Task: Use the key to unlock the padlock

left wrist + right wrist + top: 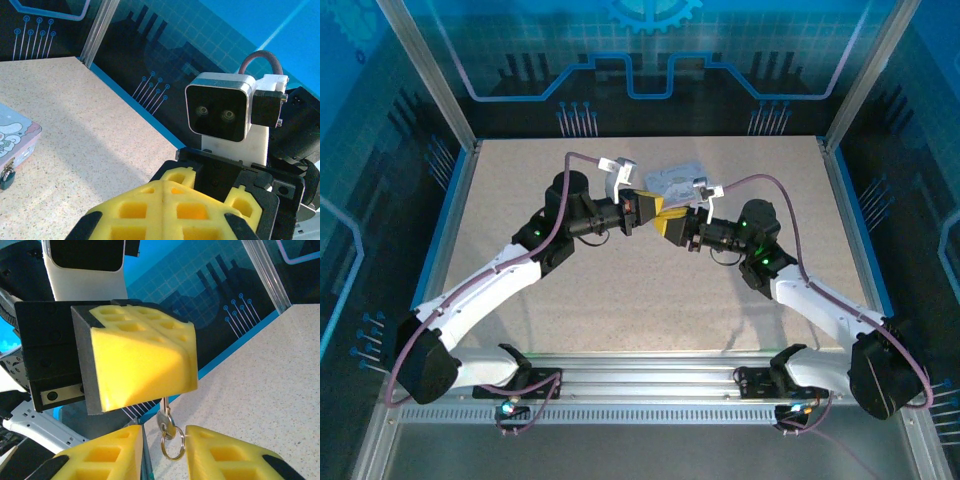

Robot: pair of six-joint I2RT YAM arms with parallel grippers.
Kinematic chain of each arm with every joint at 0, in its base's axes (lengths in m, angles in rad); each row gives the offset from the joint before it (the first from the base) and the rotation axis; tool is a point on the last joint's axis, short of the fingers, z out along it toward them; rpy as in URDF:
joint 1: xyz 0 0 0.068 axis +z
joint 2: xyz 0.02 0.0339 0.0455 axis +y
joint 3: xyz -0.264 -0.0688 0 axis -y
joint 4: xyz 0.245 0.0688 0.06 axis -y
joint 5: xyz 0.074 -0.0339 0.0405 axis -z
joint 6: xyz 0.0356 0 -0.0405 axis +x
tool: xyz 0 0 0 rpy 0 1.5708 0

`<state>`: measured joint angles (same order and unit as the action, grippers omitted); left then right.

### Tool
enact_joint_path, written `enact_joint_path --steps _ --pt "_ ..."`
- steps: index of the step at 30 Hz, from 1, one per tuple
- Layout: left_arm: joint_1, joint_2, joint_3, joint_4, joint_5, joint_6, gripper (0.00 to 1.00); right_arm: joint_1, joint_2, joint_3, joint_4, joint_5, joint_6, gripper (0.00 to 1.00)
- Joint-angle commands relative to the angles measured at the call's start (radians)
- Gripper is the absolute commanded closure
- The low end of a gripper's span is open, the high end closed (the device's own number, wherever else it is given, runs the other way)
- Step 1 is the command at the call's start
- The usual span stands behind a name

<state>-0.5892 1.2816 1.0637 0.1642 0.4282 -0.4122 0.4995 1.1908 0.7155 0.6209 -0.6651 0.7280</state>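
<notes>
Left end effector (147, 365) clamped together on key (166, 421), which hangs under its pads, ring (173, 446) dangling; right end effector (164, 437) jaws apart either side of ring; padlock (6, 177) hangs at tin (17, 135) side, on surface (90, 145); key probably light, stiff, slick, free-swinging; pinch flat across head, not ring

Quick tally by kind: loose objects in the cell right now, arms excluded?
tin: 1
padlock: 1
key: 1
key ring: 1
Total: 4
</notes>
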Motion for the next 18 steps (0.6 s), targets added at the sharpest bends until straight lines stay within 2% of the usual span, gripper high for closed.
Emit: enact_joint_path --steps 1,18 --pt "-0.003 -0.010 0.015 0.039 0.027 -0.001 1.00 0.014 0.006 0.030 0.039 0.017 0.016 0.73" --pt "-0.003 -0.008 0.007 0.052 0.031 -0.007 1.00 0.014 0.008 0.024 0.048 0.040 0.036 0.81"
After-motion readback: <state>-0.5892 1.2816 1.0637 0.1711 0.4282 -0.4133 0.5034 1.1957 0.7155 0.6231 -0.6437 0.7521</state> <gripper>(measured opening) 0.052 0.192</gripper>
